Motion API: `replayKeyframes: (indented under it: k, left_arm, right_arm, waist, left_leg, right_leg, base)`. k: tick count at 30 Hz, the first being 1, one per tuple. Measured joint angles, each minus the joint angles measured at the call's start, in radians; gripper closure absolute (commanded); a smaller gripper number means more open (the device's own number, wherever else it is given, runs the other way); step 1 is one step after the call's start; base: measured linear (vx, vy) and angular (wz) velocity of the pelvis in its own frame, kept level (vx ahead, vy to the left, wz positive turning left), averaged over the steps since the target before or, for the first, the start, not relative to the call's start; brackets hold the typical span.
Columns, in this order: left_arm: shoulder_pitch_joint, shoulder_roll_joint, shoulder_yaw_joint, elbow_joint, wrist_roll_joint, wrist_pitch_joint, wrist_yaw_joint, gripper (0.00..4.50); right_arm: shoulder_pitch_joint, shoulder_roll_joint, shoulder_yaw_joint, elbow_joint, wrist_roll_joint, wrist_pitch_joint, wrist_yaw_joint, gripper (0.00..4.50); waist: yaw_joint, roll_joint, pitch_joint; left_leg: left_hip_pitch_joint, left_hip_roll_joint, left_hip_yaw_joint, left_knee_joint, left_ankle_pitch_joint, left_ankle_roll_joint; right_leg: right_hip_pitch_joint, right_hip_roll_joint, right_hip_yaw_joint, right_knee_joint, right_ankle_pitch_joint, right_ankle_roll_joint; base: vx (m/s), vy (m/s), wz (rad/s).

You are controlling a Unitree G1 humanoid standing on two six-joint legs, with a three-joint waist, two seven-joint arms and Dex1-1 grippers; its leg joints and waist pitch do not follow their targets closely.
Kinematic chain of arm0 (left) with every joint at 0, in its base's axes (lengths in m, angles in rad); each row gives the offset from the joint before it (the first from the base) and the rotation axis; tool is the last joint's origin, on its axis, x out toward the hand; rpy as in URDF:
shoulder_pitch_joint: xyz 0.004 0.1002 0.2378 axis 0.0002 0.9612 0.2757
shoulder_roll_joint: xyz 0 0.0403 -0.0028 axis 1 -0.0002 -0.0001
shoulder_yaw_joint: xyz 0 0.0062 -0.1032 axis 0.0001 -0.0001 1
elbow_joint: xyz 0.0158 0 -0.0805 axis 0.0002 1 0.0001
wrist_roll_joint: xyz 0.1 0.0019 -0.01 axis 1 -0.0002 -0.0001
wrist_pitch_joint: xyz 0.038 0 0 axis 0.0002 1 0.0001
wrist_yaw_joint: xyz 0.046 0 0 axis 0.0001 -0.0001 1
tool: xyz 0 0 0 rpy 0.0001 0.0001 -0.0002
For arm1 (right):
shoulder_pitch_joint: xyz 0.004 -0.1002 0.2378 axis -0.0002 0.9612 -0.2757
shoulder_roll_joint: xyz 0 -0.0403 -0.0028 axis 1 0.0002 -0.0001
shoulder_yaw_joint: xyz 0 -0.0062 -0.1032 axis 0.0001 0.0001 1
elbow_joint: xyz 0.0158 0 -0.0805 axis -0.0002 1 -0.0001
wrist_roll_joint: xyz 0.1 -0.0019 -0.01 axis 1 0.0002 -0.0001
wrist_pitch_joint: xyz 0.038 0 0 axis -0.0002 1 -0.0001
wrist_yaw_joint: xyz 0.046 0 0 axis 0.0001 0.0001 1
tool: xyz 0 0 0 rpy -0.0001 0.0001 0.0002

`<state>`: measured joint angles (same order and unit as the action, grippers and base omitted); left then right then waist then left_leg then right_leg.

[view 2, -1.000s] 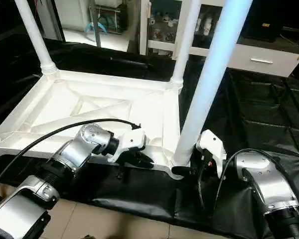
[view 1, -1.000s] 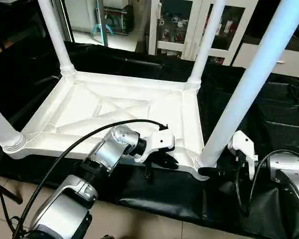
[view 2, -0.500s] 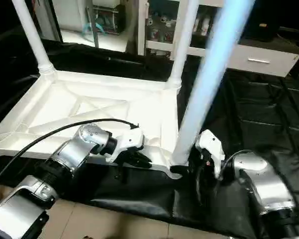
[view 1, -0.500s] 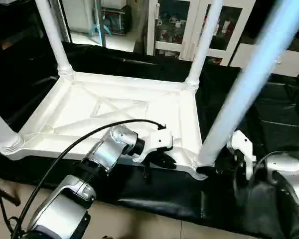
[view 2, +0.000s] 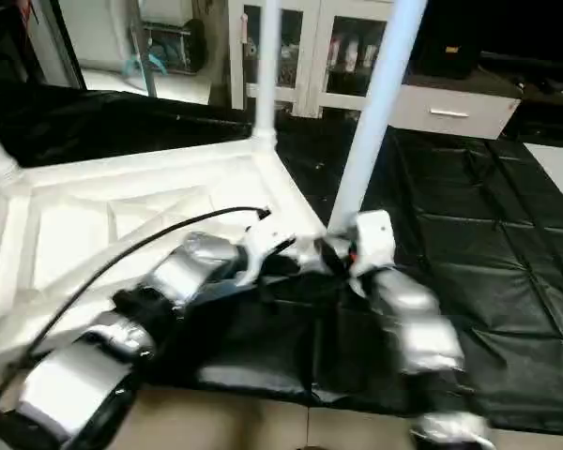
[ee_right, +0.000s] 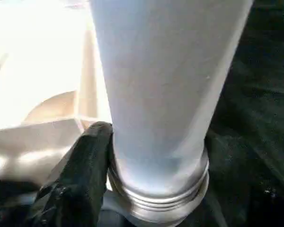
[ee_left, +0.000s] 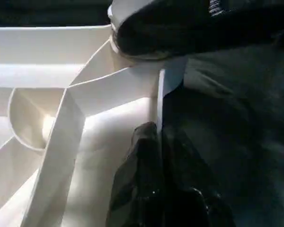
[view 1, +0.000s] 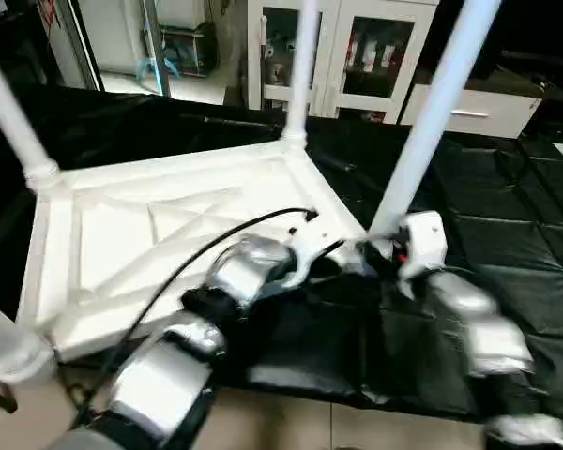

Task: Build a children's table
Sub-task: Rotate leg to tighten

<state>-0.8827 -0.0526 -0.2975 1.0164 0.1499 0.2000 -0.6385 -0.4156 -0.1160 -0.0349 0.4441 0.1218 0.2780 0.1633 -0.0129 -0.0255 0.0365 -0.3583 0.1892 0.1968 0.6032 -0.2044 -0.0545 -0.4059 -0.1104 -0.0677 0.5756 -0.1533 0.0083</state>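
Four legs: all standing in corner sockets of the upturned tabletop on the black sheet, far-right leg among them.
Head view: both grippers at the near-right corner.
Left wrist view: left gripper pinched shut on the tabletop's edge rib.
Right wrist view: right gripper clasped around the near-right leg just above its threaded collar.
Progress: assembly apparently near done; likely left, final tightening and turning upright.

Both arms motion-blurred in the head views. Right hand smeared at the near-right leg; its far finger hidden behind the leg. All four legs cut off by the top or left edge. Tabletop near edge hidden behind the left arm. Left hand: fingertips dark, blurred against the rim. Cabinet contents too small to tell.
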Motion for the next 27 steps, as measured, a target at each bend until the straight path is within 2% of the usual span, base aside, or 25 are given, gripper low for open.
replayKeyframes:
  k: [3, 7, 9, 12, 13, 16, 18, 21, 24, 26, 27]
  left_arm:
    - [-0.018, -0.022, 0.009, 0.028, 0.000, -0.007, 0.043, 4.50]
    - [-0.022, -0.021, 0.009, 0.028, 0.000, -0.023, 0.046, 4.50]
    - [-0.027, -0.016, 0.009, 0.029, 0.000, -0.033, 0.046, 4.50]
    - [-0.033, -0.016, 0.009, 0.038, 0.001, -0.044, 0.045, 4.50]
    - [-0.033, -0.015, 0.008, 0.041, 0.001, -0.053, 0.039, 4.50]
    - [-0.030, 0.000, 0.005, 0.043, 0.004, -0.074, 0.005, 4.50]
    - [-0.025, 0.027, 0.005, 0.040, 0.004, -0.095, -0.027, 4.50]
    - [-0.008, 0.046, 0.001, 0.015, 0.002, -0.112, -0.091, 4.50]
    - [0.020, 0.076, -0.017, -0.022, 0.001, -0.140, -0.182, 4.50]
    - [0.037, 0.093, -0.028, -0.045, -0.001, -0.168, -0.254, 4.50]
    - [0.055, 0.124, -0.039, -0.072, -0.004, -0.190, -0.305, 4.50]
  right_arm:
    - [-0.024, 0.023, 0.000, 0.040, -0.022, -0.044, -0.072, 1.89]
    - [-0.031, 0.025, -0.007, 0.044, -0.024, -0.062, -0.078, 1.89]
    - [-0.031, 0.017, -0.010, 0.044, -0.023, -0.077, -0.063, 1.89]
    - [-0.030, 0.009, -0.025, 0.048, -0.011, -0.087, -0.031, 1.89]
    - [-0.024, -0.008, -0.030, 0.048, 0.005, -0.087, 0.012, 1.33]
    - [0.019, -0.043, -0.033, 0.004, 0.041, -0.083, 0.106, 1.16]
    - [0.058, -0.062, -0.031, -0.047, 0.069, -0.070, 0.172, 0.97]
    - [0.084, -0.126, -0.011, -0.102, 0.083, -0.050, 0.252, 0.76]
    - [0.105, -0.233, -0.015, -0.168, 0.107, -0.043, 0.368, 0.41]
    - [0.123, -0.307, -0.019, -0.205, 0.127, -0.034, 0.466, 0.41]
    - [0.141, -0.351, -0.010, -0.231, 0.132, -0.039, 0.535, 0.17]
  waist:
    - [0.000, 0.002, 0.000]
    - [0.004, 0.002, 0.000]
    - [0.011, 0.003, 0.000]
    - [0.018, 0.003, 0.001]
    - [0.020, 0.003, 0.001]
    - [0.023, 0.004, 0.001]
    - [0.017, 0.006, 0.002]
    - [0.019, 0.009, 0.004]
    - [0.031, 0.012, 0.003]
    - [0.044, 0.014, 0.002]
    - [0.046, 0.014, 0.002]
  left_leg:
    - [-0.002, -0.001, 0.000, 0.000, 0.000, 0.000]
    - [-0.008, -0.001, 0.000, -0.002, -0.001, 0.000]
    - [-0.012, -0.001, 0.001, -0.003, 0.000, 0.002]
    - [-0.012, 0.000, 0.002, -0.004, 0.002, 0.007]
    - [-0.012, 0.000, 0.002, -0.004, 0.002, 0.007]
    - [-0.012, 0.001, 0.003, -0.004, 0.002, 0.007]
    - [-0.011, 0.001, 0.003, -0.004, 0.002, 0.007]
    - [-0.010, 0.001, 0.003, -0.004, 0.002, 0.006]
    - [-0.010, 0.001, 0.003, -0.003, -0.001, 0.002]
    - [-0.009, 0.001, 0.003, -0.003, -0.001, 0.002]
    - [-0.009, 0.002, 0.003, -0.003, -0.001, 0.002]
  right_leg:
    - [-0.001, 0.000, 0.001, 0.000, 0.000, 0.000]
    - [-0.004, 0.000, 0.001, 0.001, 0.005, -0.007]
    - [-0.011, 0.000, 0.001, 0.002, 0.005, -0.007]
    - [-0.013, 0.000, 0.001, 0.003, 0.005, -0.007]
    - [-0.013, 0.000, 0.001, 0.003, 0.005, -0.007]
    - [-0.013, 0.000, 0.001, 0.003, 0.005, -0.007]
    - [-0.012, 0.000, 0.001, 0.003, 0.005, -0.007]
    - [-0.012, 0.000, 0.001, 0.003, 0.006, -0.007]
    - [-0.010, 0.000, 0.001, 0.003, 0.006, -0.007]
    - [-0.009, 0.000, 0.001, 0.002, 0.005, -0.007]
    - [-0.009, 0.000, 0.001, 0.002, 0.005, -0.007]
  base:
    - [0.000, 0.000, 0.00]
    - [0.000, 0.000, 0.00]
    - [0.061, -0.007, 0.02]
    - [0.000, 0.000, 0.00]
    - [0.000, 0.000, 0.00]
    - [0.000, 0.000, 0.00]
    - [0.000, 0.000, 0.00]
    - [0.000, 0.000, 0.00]
    - [0.000, 0.000, 0.00]
    - [0.000, 0.000, 0.00]
    - [0.000, 0.000, 0.00]
